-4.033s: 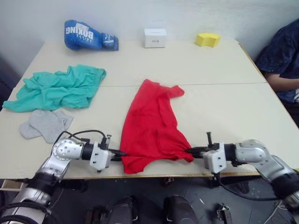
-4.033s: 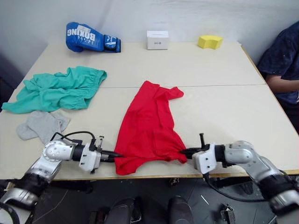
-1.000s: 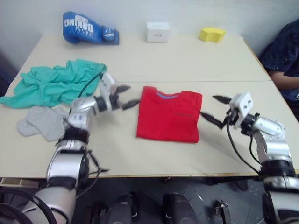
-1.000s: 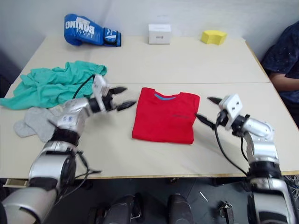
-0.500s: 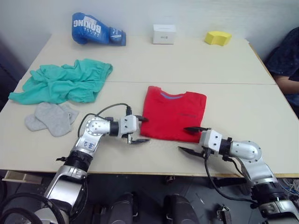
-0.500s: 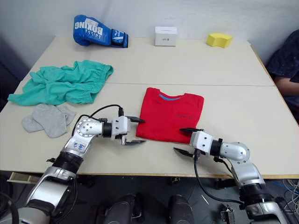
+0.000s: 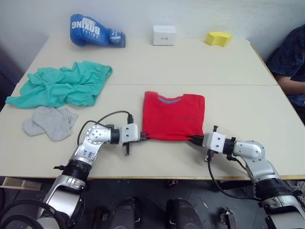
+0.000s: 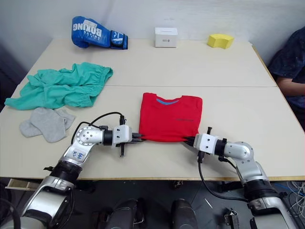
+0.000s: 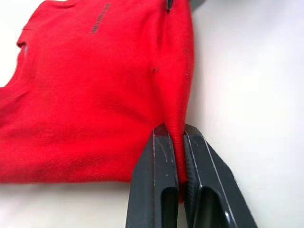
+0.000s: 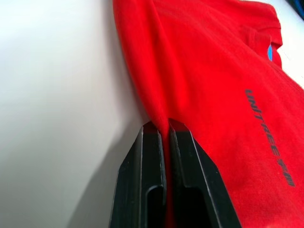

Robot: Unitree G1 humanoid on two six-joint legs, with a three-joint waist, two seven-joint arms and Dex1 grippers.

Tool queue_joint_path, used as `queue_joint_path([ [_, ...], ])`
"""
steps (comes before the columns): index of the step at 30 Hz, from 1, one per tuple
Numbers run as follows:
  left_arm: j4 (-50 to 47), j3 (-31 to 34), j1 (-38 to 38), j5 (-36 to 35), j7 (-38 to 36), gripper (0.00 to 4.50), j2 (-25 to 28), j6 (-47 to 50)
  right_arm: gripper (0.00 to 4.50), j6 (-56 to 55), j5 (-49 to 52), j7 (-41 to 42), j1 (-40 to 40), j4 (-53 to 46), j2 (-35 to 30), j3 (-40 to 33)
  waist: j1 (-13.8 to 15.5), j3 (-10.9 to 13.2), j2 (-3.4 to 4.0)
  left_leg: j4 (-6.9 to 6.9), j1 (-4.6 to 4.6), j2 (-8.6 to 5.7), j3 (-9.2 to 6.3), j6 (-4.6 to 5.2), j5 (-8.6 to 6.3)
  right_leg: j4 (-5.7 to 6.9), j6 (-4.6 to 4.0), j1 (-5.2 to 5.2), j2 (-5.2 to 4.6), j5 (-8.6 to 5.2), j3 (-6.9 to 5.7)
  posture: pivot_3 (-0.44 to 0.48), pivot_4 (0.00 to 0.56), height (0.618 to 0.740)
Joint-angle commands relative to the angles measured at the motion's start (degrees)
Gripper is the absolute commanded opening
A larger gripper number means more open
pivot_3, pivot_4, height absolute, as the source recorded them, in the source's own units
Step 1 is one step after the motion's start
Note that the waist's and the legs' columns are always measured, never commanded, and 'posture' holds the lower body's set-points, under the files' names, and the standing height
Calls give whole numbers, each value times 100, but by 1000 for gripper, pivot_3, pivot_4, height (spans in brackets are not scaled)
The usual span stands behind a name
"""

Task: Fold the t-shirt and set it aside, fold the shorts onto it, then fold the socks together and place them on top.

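- The pale bench (image 7: pixel 238 67) stands against a plain wall; the t-shirt (image 7: pixel 174 117) lies folded at its centre, collar toward the wall.
- The left gripper (image 7: pixel 143 137) is clenched on the t-shirt's near left corner.
- The right gripper (image 7: pixel 194 139) is clenched on its near right corner.
- The pinched hem runs straight between both grippers, so each arm is equally placed to carry it.
- The shorts (image 7: pixel 62 86) and socks (image 7: pixel 50 121) lie left of the t-shirt.

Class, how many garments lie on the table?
4: red t-shirt at centre front, teal shorts far left, two grey socks overlapping nearer than the shorts.
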Motion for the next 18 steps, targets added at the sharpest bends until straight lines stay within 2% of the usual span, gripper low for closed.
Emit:
queue_joint_path([
  [1,-932,180,581,-249,-63,14,348,476,0,-71,321,176,309,-403,-133,-77,-7,0,0,-1,0,1,0,-1,0,-1,0,0,1,0,6,0,150,740],
  [6,-2347,567,1824,-584,180,14,762,990,0,6,522,255,968,-1163,-248,-110,-8,1,2,-16,2,1,0,-4,-2,-6,-2,-2,-3,-1,16,0,150,740],
  [9,-2921,715,2358,-701,433,14,826,1243,0,54,495,154,1237,-1452,-230,-107,1,1,2,-27,3,-1,-2,-5,-2,-11,-3,-3,-10,-2,16,0,150,740],
  [16,-3459,830,2951,-753,681,14,989,1596,0,195,418,66,1531,-1544,-198,-12,12,1,3,-38,3,-8,-11,-35,-16,-15,-5,-5,-20,-2,10,0,150,740],
  [18,-3641,861,3107,-947,584,546,1083,1834,0,501,675,187,1630,-1716,-257,-3,11,1,3,-43,3,-8,-11,-36,-14,-15,-7,-6,-19,-4,10,0,150,740],
])
